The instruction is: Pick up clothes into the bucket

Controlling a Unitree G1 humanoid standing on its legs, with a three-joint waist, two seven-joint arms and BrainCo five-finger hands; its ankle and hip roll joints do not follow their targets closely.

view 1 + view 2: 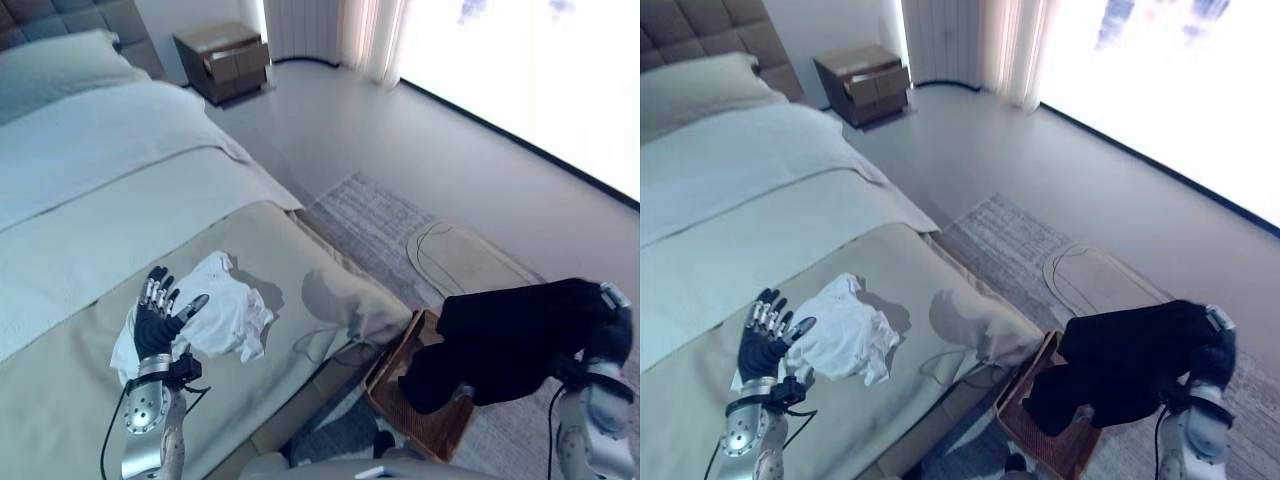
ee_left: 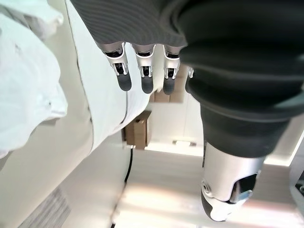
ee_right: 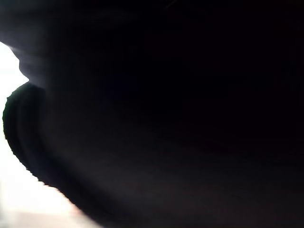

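Black clothes (image 1: 510, 335) hang from the right hand (image 1: 612, 330) above the brown bucket (image 1: 425, 425), ready to drop in. I cannot tell how its fingers are set, because cloth hides them. White clothes (image 1: 225, 310) wait on the bed (image 1: 90, 200), beside the bucket. The left hand (image 1: 155, 320) rests by them, fingers (image 2: 124, 78) straight and apart. A rug (image 1: 375, 225) lies behind the bucket.

Left hand (image 2: 142, 52) reaching out over the bed, silver fingers (image 2: 146, 71) hanging straight with dark tips spread in a row, thumb (image 2: 228, 190) jutting apart; nothing lying between them. White garment (image 2: 26, 80) bunching up beside the fingers, apart from them, resting on the beige bed cover (image 2: 57, 156). Pale sheet (image 2: 102, 90) running past the fingertips. Brown nightstand (image 2: 137, 133) standing beyond on the light floor (image 2: 161, 190)
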